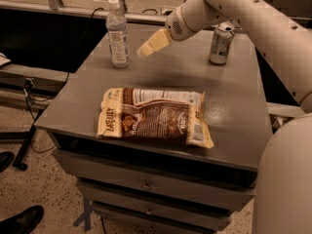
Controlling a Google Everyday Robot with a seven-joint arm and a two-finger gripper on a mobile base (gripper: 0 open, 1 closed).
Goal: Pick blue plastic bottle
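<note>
The blue plastic bottle (117, 33) stands upright at the back left of the grey cabinet top (234, 106). It is clear, with a white cap and a pale label bearing a small dark square. My gripper (144, 50) hangs above the back middle of the top, a short way to the right of the bottle and apart from it. Its pale fingers point left and down towards the bottle. It holds nothing that I can see.
A metal drink can (221, 43) stands at the back right. A brown and cream snack bag (153, 116) lies flat near the front edge. Drawers sit below the top. A black shoe (22, 221) and cables are on the floor at left.
</note>
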